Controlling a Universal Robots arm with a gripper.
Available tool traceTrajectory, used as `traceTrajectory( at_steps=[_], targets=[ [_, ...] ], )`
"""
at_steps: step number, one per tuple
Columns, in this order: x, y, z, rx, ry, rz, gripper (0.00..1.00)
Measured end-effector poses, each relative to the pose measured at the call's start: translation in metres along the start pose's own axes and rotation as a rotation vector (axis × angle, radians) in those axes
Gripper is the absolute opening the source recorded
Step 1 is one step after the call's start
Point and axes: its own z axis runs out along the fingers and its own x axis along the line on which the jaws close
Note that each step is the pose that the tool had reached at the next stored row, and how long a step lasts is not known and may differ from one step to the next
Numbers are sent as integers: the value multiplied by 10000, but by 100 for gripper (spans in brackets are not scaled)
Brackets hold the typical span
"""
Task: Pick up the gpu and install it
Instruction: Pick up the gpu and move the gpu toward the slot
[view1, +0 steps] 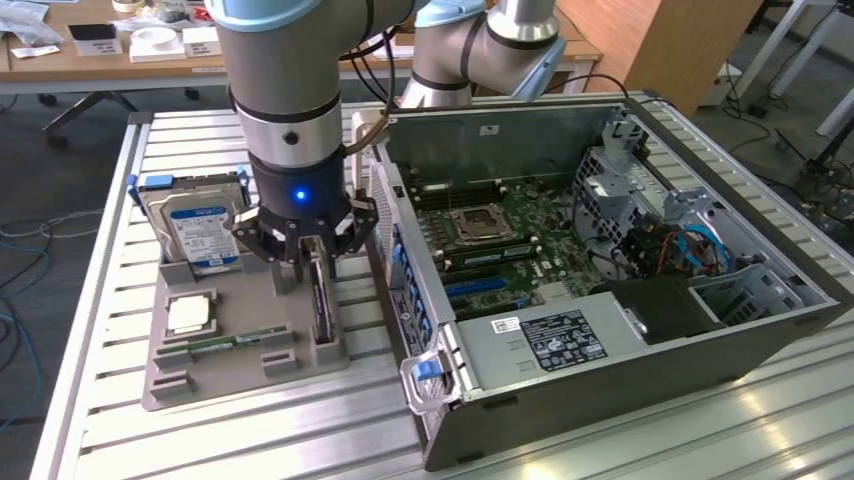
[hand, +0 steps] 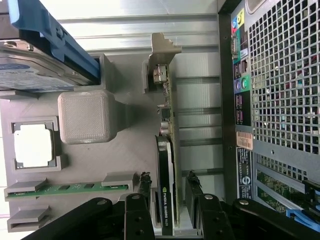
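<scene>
The gripper (view1: 310, 262) is hovering, spread, over the gpu (view1: 322, 300), which is standing on edge in the tray (view1: 227, 375) at 9 o'clock from the case (view1: 601, 380). The wrist view is showing fingers (hand: 193, 187) flanking the card, not pinching it.

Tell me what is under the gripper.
The gpu stands on edge in the grey holder, with the open gripper straddling it. Its bottom edge is hidden inside the holder's slot.
</scene>
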Motion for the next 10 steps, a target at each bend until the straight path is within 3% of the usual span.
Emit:
traceTrajectory(
  at_steps=[10],
  targets=[
    [1,-2,59,1,0,0,42]
  ],
)
